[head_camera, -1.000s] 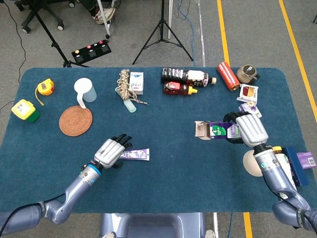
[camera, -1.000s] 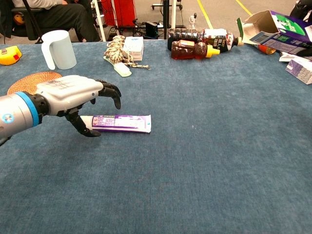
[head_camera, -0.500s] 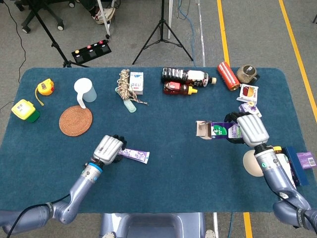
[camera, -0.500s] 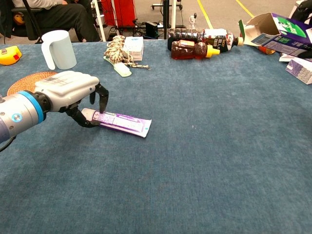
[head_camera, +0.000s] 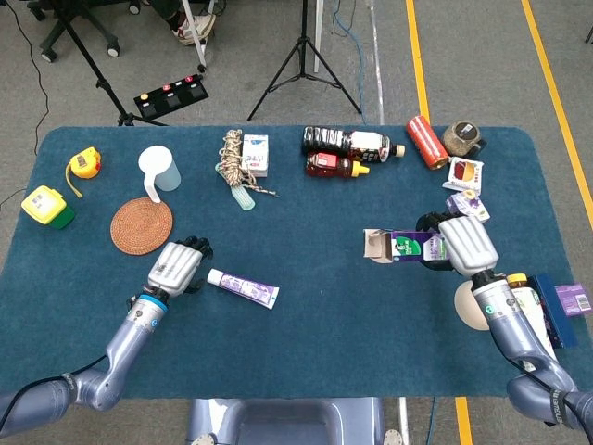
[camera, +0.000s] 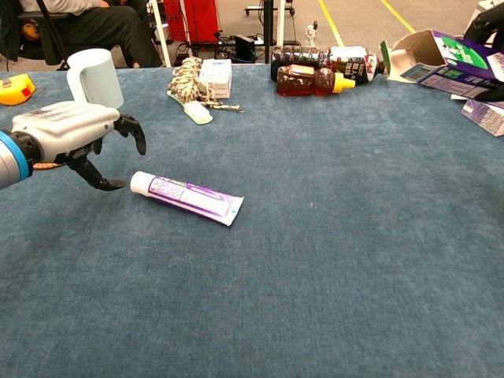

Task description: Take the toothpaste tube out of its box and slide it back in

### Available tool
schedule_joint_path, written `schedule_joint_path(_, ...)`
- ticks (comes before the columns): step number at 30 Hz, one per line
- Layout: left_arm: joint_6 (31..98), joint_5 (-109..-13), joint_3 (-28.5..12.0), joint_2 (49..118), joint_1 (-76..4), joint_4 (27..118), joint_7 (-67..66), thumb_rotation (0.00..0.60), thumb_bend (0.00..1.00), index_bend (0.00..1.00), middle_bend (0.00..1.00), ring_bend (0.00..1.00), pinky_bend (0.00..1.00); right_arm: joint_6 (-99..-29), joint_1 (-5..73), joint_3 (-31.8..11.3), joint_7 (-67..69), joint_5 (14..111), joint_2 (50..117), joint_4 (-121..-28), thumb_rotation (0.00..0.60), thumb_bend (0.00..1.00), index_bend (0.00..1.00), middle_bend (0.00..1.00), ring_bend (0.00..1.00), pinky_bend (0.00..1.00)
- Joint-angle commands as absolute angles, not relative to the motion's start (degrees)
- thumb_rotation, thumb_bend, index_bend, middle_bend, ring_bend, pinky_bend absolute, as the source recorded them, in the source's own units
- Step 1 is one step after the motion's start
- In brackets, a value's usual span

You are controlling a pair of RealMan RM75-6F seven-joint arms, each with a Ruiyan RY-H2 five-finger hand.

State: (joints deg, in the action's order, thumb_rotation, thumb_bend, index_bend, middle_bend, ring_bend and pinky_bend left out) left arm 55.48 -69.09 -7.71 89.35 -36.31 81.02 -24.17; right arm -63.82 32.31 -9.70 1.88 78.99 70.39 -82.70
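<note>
The purple-and-white toothpaste tube (head_camera: 243, 287) (camera: 187, 198) lies flat on the blue table, slanted, with its white cap end toward my left hand. That hand (head_camera: 178, 267) (camera: 75, 138) hovers just left of the cap with its fingers curved and apart, holding nothing and clear of the tube. At the right, my right hand (head_camera: 463, 243) (camera: 486, 22) grips the purple-and-green toothpaste box (head_camera: 405, 246) (camera: 441, 59) above the table. The box's open flap end points left, toward the middle of the table.
Along the far edge lie two bottles (head_camera: 352, 153), a rope bundle with a small box (head_camera: 246, 159), a white measuring cup (head_camera: 157, 171) and a woven coaster (head_camera: 141, 225). Small packets, a red can (head_camera: 426, 141) and a jar crowd the right side.
My left hand closed on the tube's cap end, swung it to a slant, then let go and drew back to the left. The right hand and box barely shifted.
</note>
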Motion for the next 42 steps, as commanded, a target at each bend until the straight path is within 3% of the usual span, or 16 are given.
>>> schedule_joint_path(1,52.08,-72.15,-5.69,85.43,-36.72,82.01,-18.87,0.6,0.21,0.01,0.0,0.0,0.17,-63.75,32.28,-9.71,1.9,78.98,70.35,-82.49,0.6,0.44,0.47,0.56,0.59,0.63)
schedule_joint_path(8,54.13,-74.67,-4.94,85.08,-36.43,81.29,-17.4,0.6,0.21,0.0,0.0,0.0,0.13,-63.35,32.25,-9.89,2.83,78.72,70.21,-81.75,0.6,0.44,0.47,0.56,0.59,0.63)
schedule_joint_path(18,50.82,-71.11,-6.95,93.81,-40.19,73.82,-19.85,0.6,0.21,0.0,0.0,0.0,0.13,-62.89,32.05,-9.93,4.29,78.54,70.02,-79.73,0.6,0.44,0.47,0.57,0.59,0.63)
schedule_joint_path(25,54.28,-72.45,-9.52,99.13,-42.73,69.44,-21.64,0.6,0.21,0.0,0.0,0.0,0.13,-62.14,32.2,-10.0,5.55,78.38,70.14,-78.01,0.6,0.44,0.47,0.56,0.59,0.63)
schedule_joint_path(32,53.11,-70.47,-11.92,103.27,-46.44,66.06,-26.14,0.6,0.21,0.0,0.0,0.0,0.13,-61.11,32.48,-9.94,6.84,78.14,70.97,-75.89,0.6,0.45,0.47,0.56,0.59,0.63)
schedule_joint_path(42,55.19,-72.81,-12.0,108.65,-48.6,62.48,-23.81,0.6,0.21,0.0,0.0,0.0,0.13,-60.88,32.32,-9.9,8.1,78.12,71.23,-74.22,0.6,0.44,0.47,0.56,0.59,0.64)
